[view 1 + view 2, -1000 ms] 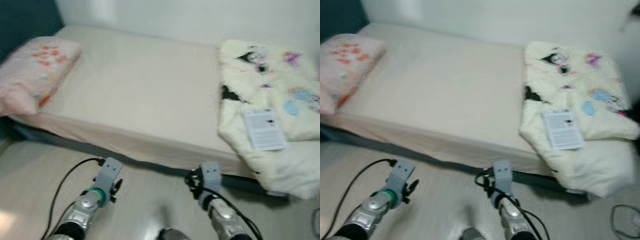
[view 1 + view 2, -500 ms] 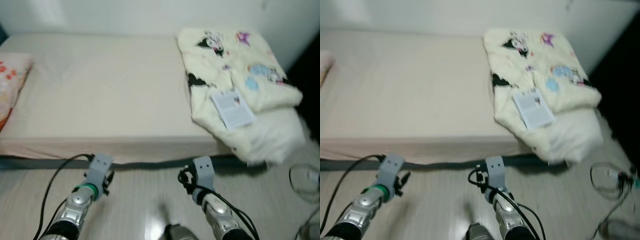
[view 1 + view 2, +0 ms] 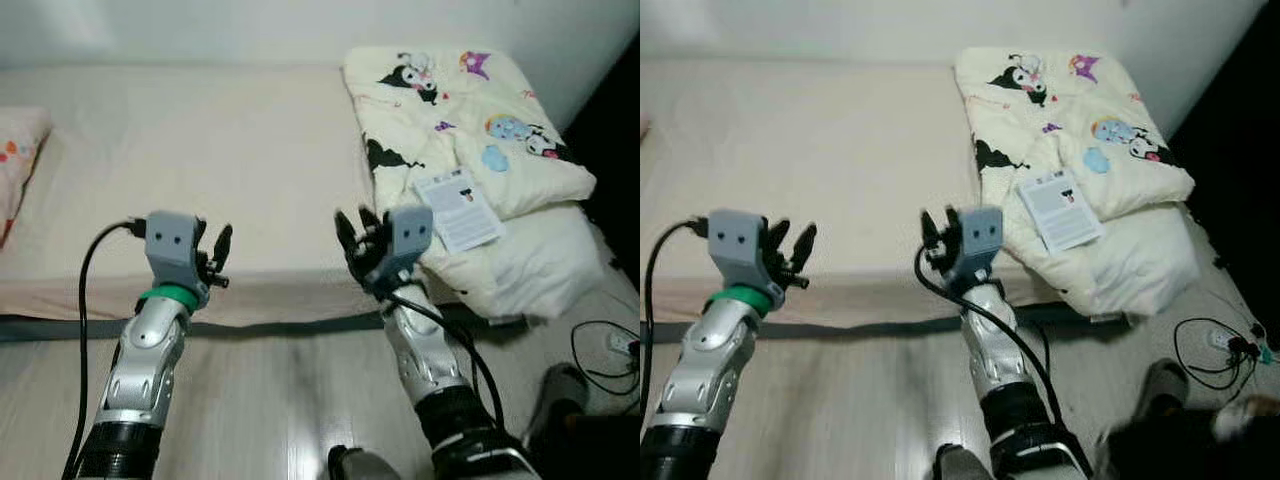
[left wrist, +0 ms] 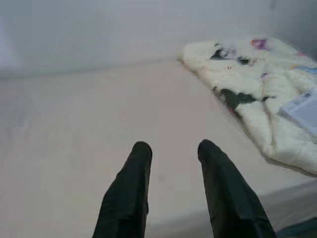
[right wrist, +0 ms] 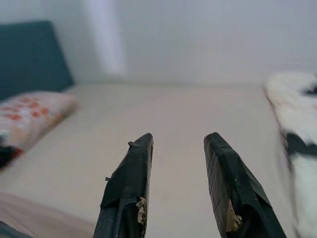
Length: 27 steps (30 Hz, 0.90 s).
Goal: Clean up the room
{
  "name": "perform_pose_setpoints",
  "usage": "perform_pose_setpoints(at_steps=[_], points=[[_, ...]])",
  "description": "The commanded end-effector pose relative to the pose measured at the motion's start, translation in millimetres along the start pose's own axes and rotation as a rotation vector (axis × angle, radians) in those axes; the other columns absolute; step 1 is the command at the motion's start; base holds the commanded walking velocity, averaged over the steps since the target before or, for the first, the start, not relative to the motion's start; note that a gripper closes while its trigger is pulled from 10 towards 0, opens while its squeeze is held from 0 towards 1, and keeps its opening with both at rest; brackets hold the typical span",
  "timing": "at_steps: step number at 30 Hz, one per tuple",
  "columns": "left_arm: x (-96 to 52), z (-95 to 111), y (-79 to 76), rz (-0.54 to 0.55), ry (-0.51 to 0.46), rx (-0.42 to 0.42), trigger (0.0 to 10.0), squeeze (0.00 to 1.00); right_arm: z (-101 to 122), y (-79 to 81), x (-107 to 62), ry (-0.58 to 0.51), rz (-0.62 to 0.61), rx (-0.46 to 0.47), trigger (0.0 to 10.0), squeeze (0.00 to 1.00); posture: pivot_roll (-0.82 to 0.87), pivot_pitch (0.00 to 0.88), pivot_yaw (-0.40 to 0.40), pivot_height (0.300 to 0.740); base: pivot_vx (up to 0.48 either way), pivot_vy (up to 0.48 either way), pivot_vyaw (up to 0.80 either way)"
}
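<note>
Nearest is the pale wood floor [image 3: 260, 400], with a loop of black cable [image 3: 1206, 338] lying on it beside the foot of the bed. Both arms are raised at the bed's near edge. The left gripper [image 3: 215, 250] has its two fingers apart and holds nothing; its wrist view shows them over the bare sheet, touching nothing. The right gripper [image 3: 355, 240] is likewise spread and empty, just beside the folded blanket [image 3: 470, 130].

The bed [image 3: 200, 160] carries a plain cream sheet. At its right end lies the cream blanket, printed with cartoon figures in black, purple and blue, overhanging the near edge. A white paper tag [image 3: 458, 208] rests on the blanket's near part; its print is too small to read.

A pink pillow [image 5: 29, 111] with orange flowers lies at the left end of the bed. The right wrist view shows more of it, with a dark teal headboard [image 5: 32, 54] behind it; the head views catch just its edge.
</note>
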<state>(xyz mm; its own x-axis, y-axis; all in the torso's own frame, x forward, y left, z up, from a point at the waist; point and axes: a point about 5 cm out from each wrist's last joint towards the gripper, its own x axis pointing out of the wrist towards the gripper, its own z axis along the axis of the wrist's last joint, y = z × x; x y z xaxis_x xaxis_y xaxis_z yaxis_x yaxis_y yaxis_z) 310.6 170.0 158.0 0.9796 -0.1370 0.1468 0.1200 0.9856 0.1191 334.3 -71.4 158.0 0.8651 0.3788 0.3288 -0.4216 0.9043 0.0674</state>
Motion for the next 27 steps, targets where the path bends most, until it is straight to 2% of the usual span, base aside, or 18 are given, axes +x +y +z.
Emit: perform_pose_setpoints(at_steps=[1, 2, 5, 10, 12, 14, 17, 21, 27], points=[[-2.5, -2.0, -5.5, -0.020, 0.016, 0.021, 10.0, 0.00, -3.5, 2.1, -3.3, 0.021, 0.009, 0.021, 10.0, 0.00, -0.06, 0.090, 0.022, 0.740, 0.000, 0.000, 0.00], [-6.0, -0.5, -15.2, -0.042, 0.019, 0.016, 10.0, 0.00, -7.1, 8.3, -8.0, 0.044, 0.049, 0.020, 10.0, 0.00, -0.07, 0.087, 0.015, 0.740, 0.000, 0.000, 0.00], [-9.3, -2.0, -20.5, -0.051, 0.029, 0.007, 10.0, 0.00, -15.1, 11.9, -14.4, 0.079, 0.066, 0.027, 10.0, 0.00, -0.06, 0.086, 0.009, 0.740, 0.000, 0.000, 0.00], [-19.1, -16.4, -20.6, -0.046, 0.075, 0.038, 10.0, 0.00, -28.9, 15.8, -28.1, 0.127, 0.037, 0.041, 10.0, 0.00, -0.07, 0.079, 0.003, 0.740, 0.000, 0.000, 0.00], [-24.3, -21.9, -17.4, -0.032, 0.099, 0.041, 10.0, 0.00, -31.6, 11.8, -34.2, 0.138, 0.008, 0.024, 10.0, 0.00, -0.07, 0.073, 0.000, 0.740, 0.000, 0.000, 0.00], [-29.3, -21.5, -10.5, -0.010, 0.115, 0.047, 10.0, 0.00, -29.0, 2.0, -41.4, 0.140, -0.034, 0.005, 10.0, 0.00, -0.07, 0.069, -0.003, 0.740, 0.000, 0.000, 0.00], [-32.1, -20.5, -7.0, -0.001, 0.119, 0.058, 10.0, 0.00, -26.5, -3.6, -45.7, 0.143, -0.056, 0.000, 10.0, 0.00, -0.07, 0.067, -0.003, 0.740, 0.000, 0.000, 0.00], [-38.1, -12.7, 5.2, 0.047, 0.116, 0.057, 10.0, 0.00, -14.6, -23.9, -61.3, 0.134, -0.125, -0.043, 10.0, 0.00, -0.08, 0.052, -0.001, 0.740, 0.000, 0.000, 0.00], [-34.2, -18.8, 4.3, 0.093, 0.139, 0.040, 10.0, 0.00, -16.7, -32.8, -68.0, 0.155, -0.157, -0.041, 10.0, 0.00, -0.10, 0.043, 0.000, 0.740, 0.000, 0.000, 0.00]])
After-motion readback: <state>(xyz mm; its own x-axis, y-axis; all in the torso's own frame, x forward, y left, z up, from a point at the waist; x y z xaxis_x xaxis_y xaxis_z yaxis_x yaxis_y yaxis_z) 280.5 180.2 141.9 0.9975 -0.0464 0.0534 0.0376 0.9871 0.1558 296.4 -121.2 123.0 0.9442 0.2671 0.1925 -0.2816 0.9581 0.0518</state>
